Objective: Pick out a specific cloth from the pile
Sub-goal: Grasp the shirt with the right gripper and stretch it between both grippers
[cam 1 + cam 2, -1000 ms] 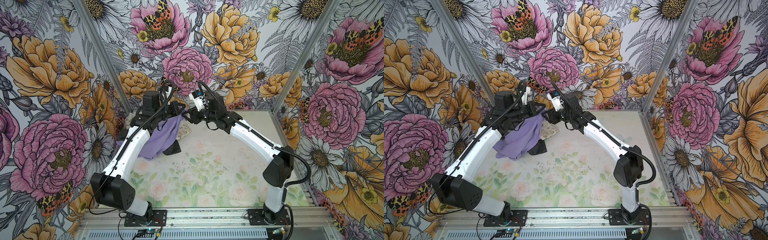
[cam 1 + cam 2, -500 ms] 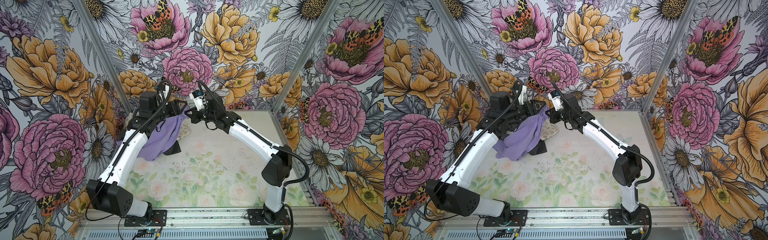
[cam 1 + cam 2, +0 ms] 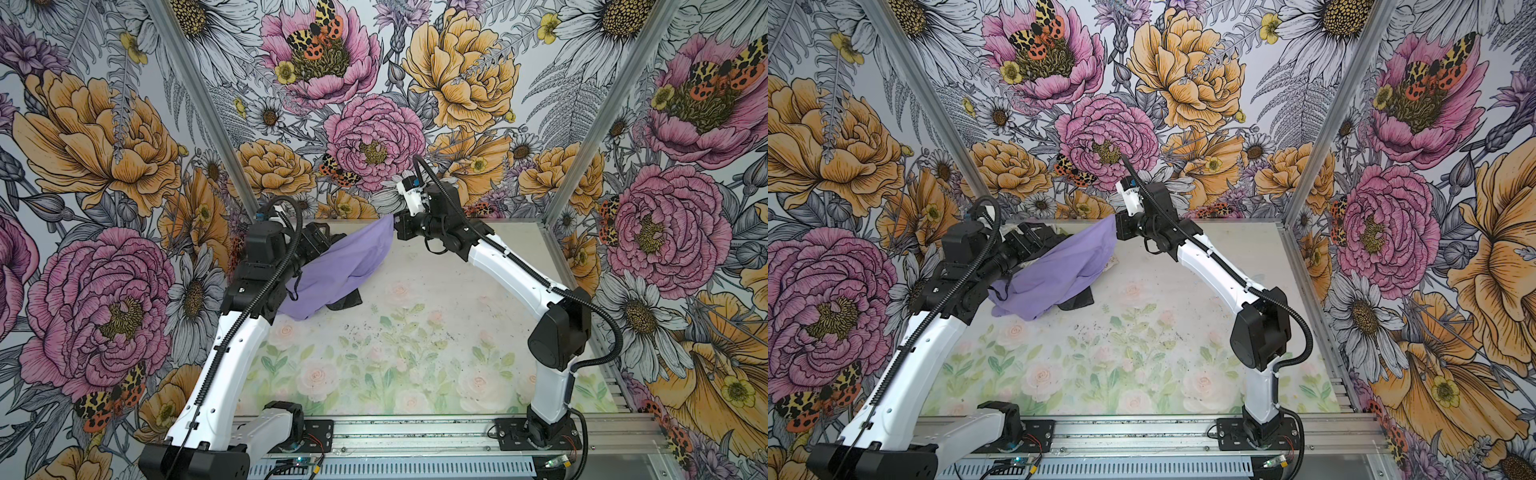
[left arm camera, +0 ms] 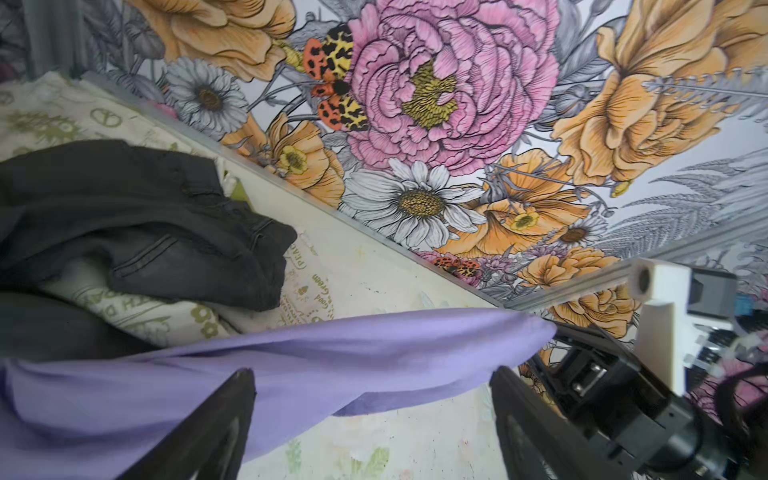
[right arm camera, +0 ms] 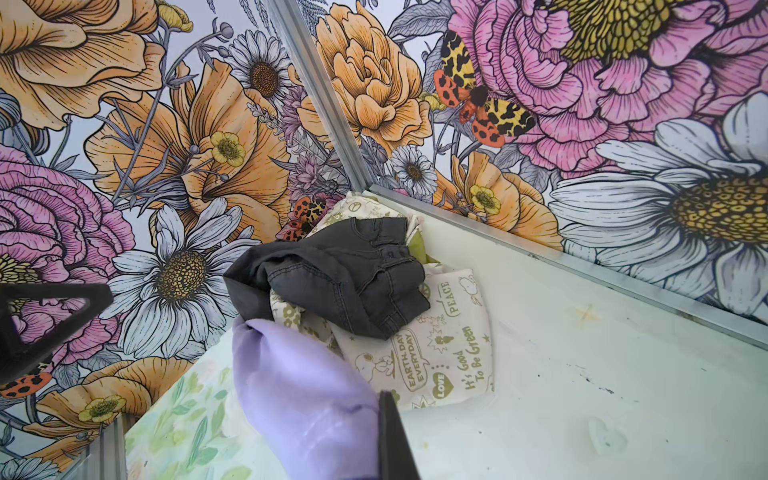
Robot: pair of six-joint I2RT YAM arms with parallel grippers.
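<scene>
One cloth [image 3: 336, 266] corner in the clenched right pincer [image 3: 395, 223], left pincer [image 4: 370, 374] released astride its edge, bare table [image 3: 415, 332] alongside.

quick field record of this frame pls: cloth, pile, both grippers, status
cloth: lavender, one corner raised, the rest sagging toward the table
right gripper: shut on the cloth's raised corner
left gripper: open, jaws wide apart, cloth lying across the gap, not clamped
pile: dark garment on cream printed fabric, far left corner
status: cloth held by one gripper only; a dark piece shows under its low edge
</scene>
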